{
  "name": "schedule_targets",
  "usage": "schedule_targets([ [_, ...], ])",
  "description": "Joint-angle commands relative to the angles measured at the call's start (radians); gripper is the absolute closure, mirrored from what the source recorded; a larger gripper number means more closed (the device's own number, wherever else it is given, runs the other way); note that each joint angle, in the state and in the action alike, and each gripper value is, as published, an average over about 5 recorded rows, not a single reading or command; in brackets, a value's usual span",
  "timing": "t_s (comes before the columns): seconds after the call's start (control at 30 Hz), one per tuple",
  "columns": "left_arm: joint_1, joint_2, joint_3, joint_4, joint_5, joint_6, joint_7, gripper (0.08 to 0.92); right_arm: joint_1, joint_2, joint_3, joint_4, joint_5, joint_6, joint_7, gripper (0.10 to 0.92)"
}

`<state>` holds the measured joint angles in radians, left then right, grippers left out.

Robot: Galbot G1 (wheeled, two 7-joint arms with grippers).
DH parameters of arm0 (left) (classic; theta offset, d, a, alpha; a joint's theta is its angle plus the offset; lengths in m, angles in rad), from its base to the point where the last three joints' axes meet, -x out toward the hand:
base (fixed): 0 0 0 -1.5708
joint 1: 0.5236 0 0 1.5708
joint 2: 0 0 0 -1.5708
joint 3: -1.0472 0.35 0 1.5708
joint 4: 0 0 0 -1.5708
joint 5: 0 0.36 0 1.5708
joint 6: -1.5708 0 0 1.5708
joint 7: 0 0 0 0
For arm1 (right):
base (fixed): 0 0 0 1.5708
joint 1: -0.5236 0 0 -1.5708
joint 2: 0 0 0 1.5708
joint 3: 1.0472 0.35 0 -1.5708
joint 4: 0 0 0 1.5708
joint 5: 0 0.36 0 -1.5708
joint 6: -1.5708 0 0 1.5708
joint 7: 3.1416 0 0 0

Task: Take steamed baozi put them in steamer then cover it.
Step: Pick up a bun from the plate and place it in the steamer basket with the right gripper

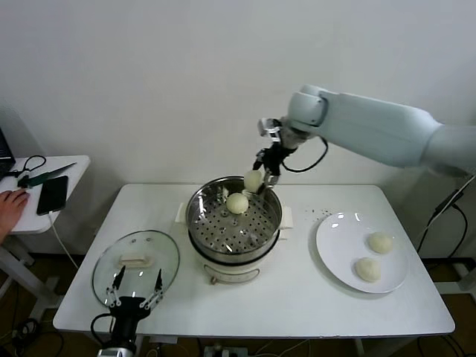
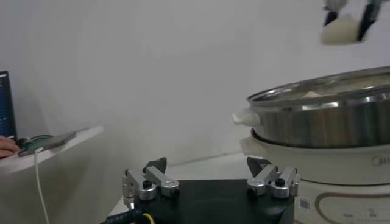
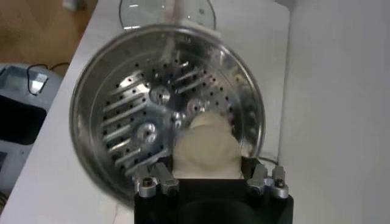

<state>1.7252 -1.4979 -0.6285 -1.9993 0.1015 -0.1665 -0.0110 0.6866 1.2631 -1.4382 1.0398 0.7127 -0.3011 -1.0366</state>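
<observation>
My right gripper (image 1: pixel 256 181) is shut on a cream-white baozi (image 1: pixel 253 180) and holds it above the far rim of the steel steamer (image 1: pixel 202 230). In the right wrist view the held baozi (image 3: pixel 207 151) sits between the fingers over the perforated steamer (image 3: pixel 122 115). One baozi (image 1: pixel 237 203) lies in the steamer at the back. Two baozi (image 1: pixel 380 242) (image 1: pixel 367 269) lie on the white plate (image 1: pixel 331 249) at the right. The glass cover (image 1: pixel 167 256) lies on the table left of the steamer. My left gripper (image 1: pixel 135 286) is open at the table's front left, near the cover.
A side table (image 1: pixel 33 216) at the far left holds a phone (image 1: pixel 53 195), cables and a person's hand (image 1: pixel 9 206). The left wrist view shows the steamer (image 2: pixel 329 115) on its white base (image 2: pixel 365 164) and the held baozi (image 2: pixel 341 30) above it.
</observation>
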Motion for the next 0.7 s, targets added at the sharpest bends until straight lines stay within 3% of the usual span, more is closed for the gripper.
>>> schedule_targets([
  [0.03,-0.006,0.0,-0.001,0.002,0.007,-0.003,0.0,0.177,-0.113,0.216,-0.008,-0.116,0.001,-0.02,0.022,0.321],
  [0.7,-0.037,0.0,-0.005,0.019,0.006,0.008,0.002,0.177,-0.203,0.26,-0.014,-0.173,-0.062,-0.005,0.021,0.305],
])
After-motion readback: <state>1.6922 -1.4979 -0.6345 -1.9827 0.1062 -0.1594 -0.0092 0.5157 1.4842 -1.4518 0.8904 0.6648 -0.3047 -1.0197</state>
